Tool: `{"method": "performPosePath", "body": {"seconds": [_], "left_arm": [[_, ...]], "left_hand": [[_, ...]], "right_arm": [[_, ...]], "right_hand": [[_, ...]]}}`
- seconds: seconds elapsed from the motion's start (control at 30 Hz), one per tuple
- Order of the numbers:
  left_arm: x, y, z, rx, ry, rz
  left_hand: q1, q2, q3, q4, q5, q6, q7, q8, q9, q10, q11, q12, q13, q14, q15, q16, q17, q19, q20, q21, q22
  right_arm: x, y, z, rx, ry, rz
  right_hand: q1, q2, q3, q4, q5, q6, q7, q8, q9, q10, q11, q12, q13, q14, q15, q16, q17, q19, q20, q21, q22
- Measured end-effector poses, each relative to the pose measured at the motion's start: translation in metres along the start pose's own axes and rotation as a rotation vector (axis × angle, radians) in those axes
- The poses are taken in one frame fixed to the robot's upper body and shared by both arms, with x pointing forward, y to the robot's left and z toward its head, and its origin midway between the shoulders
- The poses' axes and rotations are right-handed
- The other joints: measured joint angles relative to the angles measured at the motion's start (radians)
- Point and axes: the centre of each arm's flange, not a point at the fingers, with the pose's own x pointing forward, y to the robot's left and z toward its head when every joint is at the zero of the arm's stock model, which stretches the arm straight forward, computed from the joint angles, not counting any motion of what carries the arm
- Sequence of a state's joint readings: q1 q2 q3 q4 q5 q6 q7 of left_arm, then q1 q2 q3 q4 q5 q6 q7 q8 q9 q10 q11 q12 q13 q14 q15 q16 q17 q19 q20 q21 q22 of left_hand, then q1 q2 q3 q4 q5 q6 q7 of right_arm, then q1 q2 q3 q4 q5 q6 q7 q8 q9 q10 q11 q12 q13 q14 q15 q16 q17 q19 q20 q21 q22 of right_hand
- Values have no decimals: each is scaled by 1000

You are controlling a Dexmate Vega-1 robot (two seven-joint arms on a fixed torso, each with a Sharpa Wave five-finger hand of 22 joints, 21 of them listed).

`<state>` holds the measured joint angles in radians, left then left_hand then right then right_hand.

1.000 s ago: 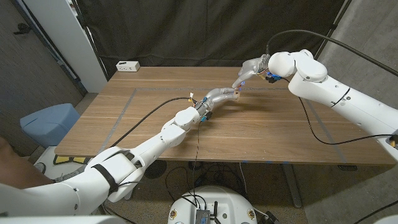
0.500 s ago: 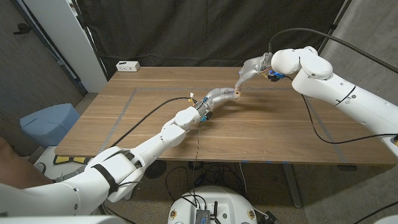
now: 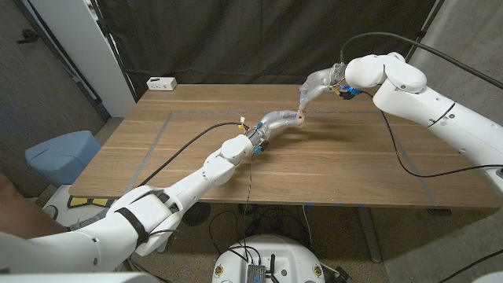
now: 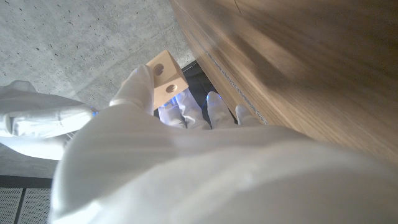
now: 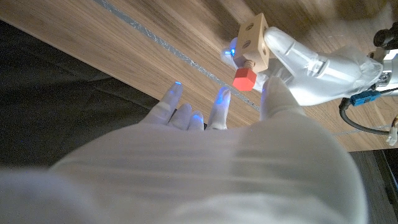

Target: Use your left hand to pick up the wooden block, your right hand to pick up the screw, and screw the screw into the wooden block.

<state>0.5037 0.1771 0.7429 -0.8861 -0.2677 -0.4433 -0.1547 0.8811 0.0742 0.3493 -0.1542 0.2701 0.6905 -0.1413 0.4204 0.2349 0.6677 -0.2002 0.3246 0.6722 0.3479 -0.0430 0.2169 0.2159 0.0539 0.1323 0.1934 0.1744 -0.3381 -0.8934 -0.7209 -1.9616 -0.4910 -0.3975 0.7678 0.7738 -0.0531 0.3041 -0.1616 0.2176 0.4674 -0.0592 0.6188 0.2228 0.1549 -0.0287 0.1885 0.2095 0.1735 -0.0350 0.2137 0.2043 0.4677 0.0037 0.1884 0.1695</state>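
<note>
My left hand (image 3: 277,120) holds the small wooden block (image 3: 299,118) up above the table's far middle. In the left wrist view the block (image 4: 165,77) shows two holes and is pinched between the thumb and fingers of that hand (image 4: 186,168). The screw (image 5: 244,79), with a red head, sticks out of the block (image 5: 254,38) on a short shank. My right hand (image 3: 313,88) reaches down to it from the far right. Its fingers (image 5: 221,102) are spread around the red head with a small gap on each side, so they are not closed on it.
A white box (image 3: 161,82) lies at the table's far left corner. Grey tape lines (image 3: 157,134) cross the wooden table (image 3: 354,165). A blue seat (image 3: 63,153) stands on the floor to the left. Black cables run along both arms.
My right forearm and wrist have swung up and to the right, while the fingers stay by the screw. The left hand and block have not moved.
</note>
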Motion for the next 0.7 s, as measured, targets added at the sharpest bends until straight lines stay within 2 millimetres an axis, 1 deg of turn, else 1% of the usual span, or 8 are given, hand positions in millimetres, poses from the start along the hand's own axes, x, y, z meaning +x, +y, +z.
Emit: {"method": "performPosePath", "body": {"seconds": [0.13, 0.27, 0.3, 0.4, 0.5, 0.57, 0.63, 0.7], "left_arm": [[0, 0, 0, 0, 0, -1], [0, -1, -1, 1, 2, -2], [0, -1, -1, 1, 2, -2], [0, -1, 0, 1, 2, -3], [0, -2, 0, 2, 2, -4], [0, -2, 0, 3, 2, -5], [0, -2, 0, 4, 2, -5], [0, -3, 0, 5, 2, -6]], "left_hand": [[0, 0, 0, 0, 0, 0, 0, 0, 0, 0, 0, 0, 2, 0, 0, 0, 0, 0, 0, 0, 0], [0, 0, 0, 0, 0, 0, 0, -3, 0, 0, 0, 0, 2, 0, 0, 0, 0, 0, 0, 0, 0], [0, 0, 0, 0, 0, 0, 0, -4, 0, 0, 0, 0, 2, 0, 0, 0, 0, 0, 0, 0, 0], [0, 0, -1, -1, 0, 0, 0, -5, 0, 0, 0, 0, 2, 0, 0, 0, 0, 0, 0, 0, 0], [0, 0, -1, -1, -1, 0, 0, -6, 0, 0, 0, 0, 2, 0, 0, 0, 0, 0, 0, 0, 0], [0, 0, -1, -1, -1, 0, 0, -6, 0, 0, 0, 0, 2, 0, 0, 0, 0, 0, 0, 0, 0], [0, 0, -1, -1, -1, 0, 0, -5, 0, 0, 0, 0, 2, 0, 0, 0, 0, 0, 0, 0, 0], [0, 0, -2, -2, -1, 0, 0, -3, 0, 0, 0, 0, 2, 0, 0, 0, 0, 0, 0, 0, 0]], "right_arm": [[-1, -2, -1, 5, -6, 1], [-1, -2, -2, 9, -10, 1], [-1, -2, -2, 9, -10, 1], [-1, -3, -3, 11, -11, -2], [-1, -3, -4, 13, -11, -7], [-1, -3, -4, 13, -11, -8], [0, -2, -4, 15, -10, -9], [0, 0, -5, 17, -8, -11]], "right_hand": [[39, -3, 14, -14, 0, 3, 3, 0, -5, 0, 0, 0, 0, -1, -1, 0, -1, 0, 0, 0, 0], [54, -7, 20, -20, 0, 26, 4, 0, -9, 0, 0, 0, 0, -1, -1, 0, -5, 0, 0, 0, 0], [67, -8, 22, -22, 0, 33, 4, 0, -9, 0, 0, 3, 0, -1, -1, 0, -5, 0, 0, 0, 0], [80, -10, 30, -22, -9, 51, 7, 0, -14, 3, -3, 4, 0, 3, -5, 0, -5, 0, 0, 0, 0], [84, -14, 30, -22, -9, 54, 3, 0, -14, 4, -4, 4, 0, 7, -1, 0, -5, 4, -4, 0, 0], [96, -14, 34, -18, -9, 58, 4, 0, -14, 4, -4, 8, 0, 11, -5, 0, -5, 4, -4, 4, 0], [98, -13, 38, -22, -15, 67, 6, 7, -14, 9, -9, 8, 0, 12, -6, 0, -3, 10, -9, 5, 0], [105, -16, 42, -19, -15, 74, 6, 7, -14, 9, -9, 8, 0, 18, -1, 0, -2, 10, -9, 5, 0]]}}
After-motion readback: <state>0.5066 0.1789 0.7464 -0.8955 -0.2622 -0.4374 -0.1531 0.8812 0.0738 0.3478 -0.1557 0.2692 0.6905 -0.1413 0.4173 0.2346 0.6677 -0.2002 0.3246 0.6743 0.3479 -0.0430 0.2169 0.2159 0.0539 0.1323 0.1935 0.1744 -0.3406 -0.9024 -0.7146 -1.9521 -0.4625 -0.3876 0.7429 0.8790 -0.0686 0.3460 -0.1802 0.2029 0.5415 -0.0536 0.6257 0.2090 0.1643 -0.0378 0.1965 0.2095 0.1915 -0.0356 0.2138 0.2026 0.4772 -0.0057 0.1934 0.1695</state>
